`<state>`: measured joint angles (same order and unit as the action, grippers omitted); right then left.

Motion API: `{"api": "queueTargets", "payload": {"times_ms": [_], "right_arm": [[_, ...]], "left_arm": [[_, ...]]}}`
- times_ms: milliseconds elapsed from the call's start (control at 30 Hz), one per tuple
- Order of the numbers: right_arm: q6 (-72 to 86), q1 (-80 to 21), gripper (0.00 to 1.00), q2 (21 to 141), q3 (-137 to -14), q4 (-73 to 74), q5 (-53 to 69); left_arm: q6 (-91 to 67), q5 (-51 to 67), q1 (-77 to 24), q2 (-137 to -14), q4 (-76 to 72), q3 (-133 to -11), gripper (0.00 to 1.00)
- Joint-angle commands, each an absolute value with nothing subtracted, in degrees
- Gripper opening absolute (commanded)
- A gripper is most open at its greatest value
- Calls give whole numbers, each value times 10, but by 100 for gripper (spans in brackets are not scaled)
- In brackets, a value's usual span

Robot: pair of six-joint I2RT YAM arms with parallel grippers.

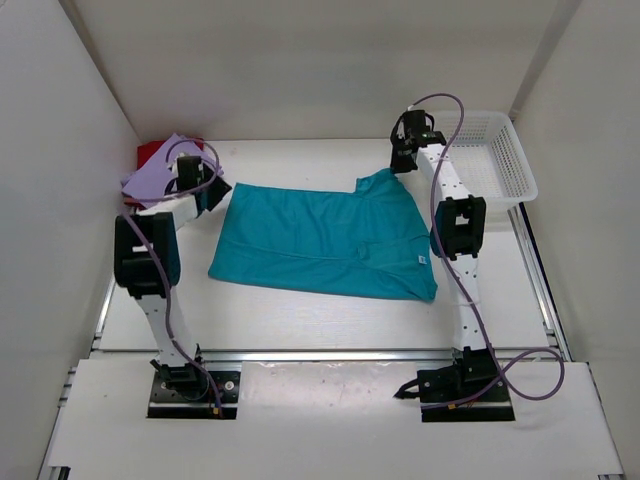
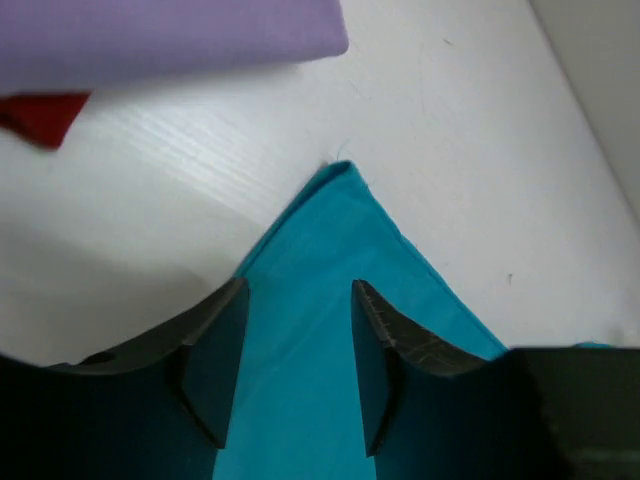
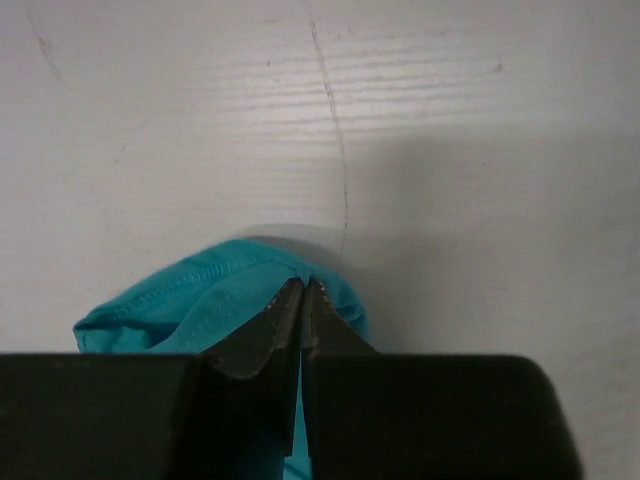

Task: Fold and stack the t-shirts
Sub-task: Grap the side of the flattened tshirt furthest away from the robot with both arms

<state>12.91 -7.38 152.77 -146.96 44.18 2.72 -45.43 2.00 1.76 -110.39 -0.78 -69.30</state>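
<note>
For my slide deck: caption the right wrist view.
Right hand shut on a bunched edge of the teal t-shirt on the white table.

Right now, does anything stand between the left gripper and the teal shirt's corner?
Nothing visible does. The left gripper is open directly over the teal shirt, at its corner. The lavender shirt lies farther off, across bare table.

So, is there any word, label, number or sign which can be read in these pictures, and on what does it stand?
No text can be read.
The small white tag near the edge of the teal t-shirt is too small to read.
Nothing else shows any lettering.
</note>
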Motion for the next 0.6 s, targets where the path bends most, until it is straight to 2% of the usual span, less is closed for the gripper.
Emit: {"api": "queueTargets", "payload": {"times_ms": [0, 267, 400, 433, 567], "right_arm": [[122, -66, 0, 1518, -1497, 461, 47], [118, -74, 0, 1522, -1510, 475, 97], [112, -78, 0, 1521, -1510, 477, 104], [112, -79, 0, 1522, -1511, 477, 103], [114, -80, 0, 1521, -1515, 480, 107]], "left_arm": [[-368, 1, 6, -1169, 96, -815, 57], [-320, -30, -23, -1315, 227, -1044, 57], [-305, -34, -29, -1404, 344, -1205, 52], [-306, -38, -32, -1412, 359, -1227, 47], [-313, -39, -33, -1428, 370, -1243, 42]]}}
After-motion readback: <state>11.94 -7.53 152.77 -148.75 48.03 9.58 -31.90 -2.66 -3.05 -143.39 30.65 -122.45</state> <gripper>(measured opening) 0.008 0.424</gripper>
